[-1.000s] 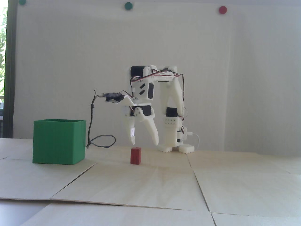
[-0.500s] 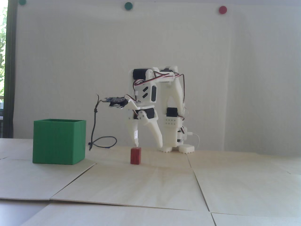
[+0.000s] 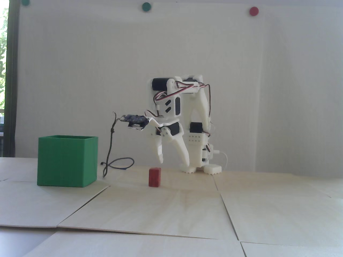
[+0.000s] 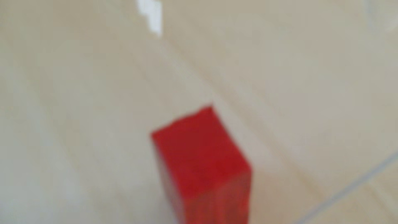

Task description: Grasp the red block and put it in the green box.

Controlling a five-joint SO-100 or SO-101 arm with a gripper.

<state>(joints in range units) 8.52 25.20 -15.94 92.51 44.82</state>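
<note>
Desk (image 3: 171, 211): pale wood-look panels with visible seams, one panel edge lifted at front left in fixed view. Green box (image 3: 67, 161) sat at left, red block (image 3: 154, 177) upright near center, well apart from box. Dark cable loop (image 3: 119, 163) lay between them, further back. White arm base (image 3: 201, 168) stood behind block. Wrist view blurred: red block (image 4: 202, 163) on same panels.

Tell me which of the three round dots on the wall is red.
The right dot in the fixed view is red, high on the wall above the arm's right side. The middle dot and left dot are both green.
</note>
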